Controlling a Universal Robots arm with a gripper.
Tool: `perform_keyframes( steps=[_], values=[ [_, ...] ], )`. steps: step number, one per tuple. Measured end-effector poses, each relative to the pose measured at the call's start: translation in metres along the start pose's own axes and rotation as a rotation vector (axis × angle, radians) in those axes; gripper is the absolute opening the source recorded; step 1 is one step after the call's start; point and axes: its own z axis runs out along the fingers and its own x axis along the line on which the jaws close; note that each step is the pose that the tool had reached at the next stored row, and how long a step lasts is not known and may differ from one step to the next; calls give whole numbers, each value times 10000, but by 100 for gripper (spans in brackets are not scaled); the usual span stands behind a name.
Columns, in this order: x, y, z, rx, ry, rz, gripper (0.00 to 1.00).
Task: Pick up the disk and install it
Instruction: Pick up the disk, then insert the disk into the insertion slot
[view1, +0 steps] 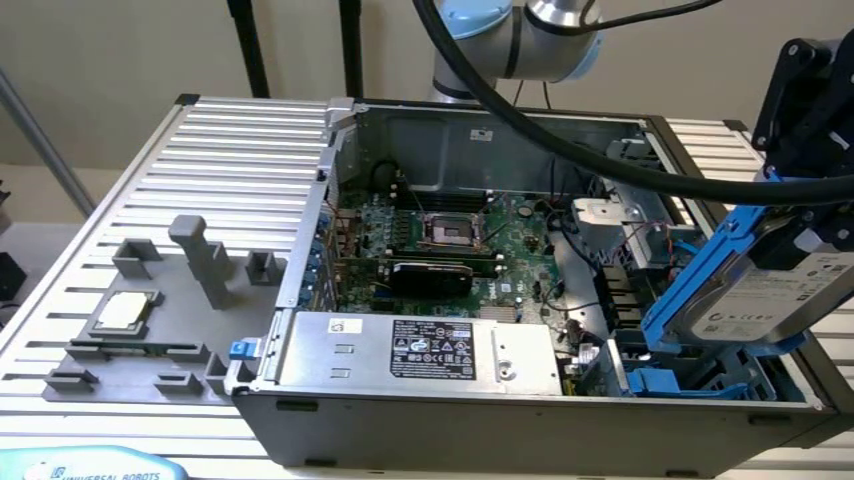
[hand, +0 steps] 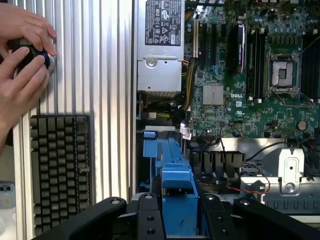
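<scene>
- The hand (view1: 805, 232) is closed on the disk (view1: 763, 300), gripping it by its upper end; in the wrist view the black fingers (hand: 146, 220) clamp either side of the blue carrier frame (hand: 176, 176).
- The disk is clear of the table (view1: 227, 150). It hangs tilted in the air, label face outward, over the end of the open computer case (view1: 534, 430) on the exterior view's right.
- The pick-up step is judged complete, as nothing but the hand supports the disk.
- Installation is not done. The lower edge of the carrier is near the blue fittings of the drive bay (view1: 663, 381), but the disk is neither level nor seated.
- The circuit board (view1: 441, 240) and the grey power supply (view1: 427, 350) lie inside the case, apart from the disk.
- A person's fingers (hand: 22, 55) hold a small dark object over the table, beside a keyboard (hand: 60, 170) and well apart from the bay.
</scene>
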Motion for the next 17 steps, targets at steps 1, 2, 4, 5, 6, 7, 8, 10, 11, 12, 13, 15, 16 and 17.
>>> perform_keyframes(
  steps=[1, 2, 4, 5, 6, 7, 8, 10, 11, 12, 13, 15, 16, 17],
  values=[
    [0, 0, 0, 0, 1, 0, 33],
    [0, 1, -1, 0, 1, 1, 33],
    [0, 1, -1, 0, 1, 1, 33],
    [0, 1, 0, 0, 1, 0, 33],
    [0, 1, -1, 0, 1, 1, 33],
    [0, 1, -1, 0, 2, 0, 33],
    [0, 1, -1, 0, 1, 1, 33],
    [0, 1, 0, 0, 1, 1, 33],
    [0, 1, -1, 0, 1, 1, 33],
    [0, 1, -1, 0, 1, 1, 33],
    [0, 1, -1, 0, 1, 1, 33],
    [0, 1, -1, 0, 1, 1, 33],
    [0, 1, -1, 0, 1, 1, 33],
    [0, 2, 1, 0, 1, 0, 33]
  ],
)
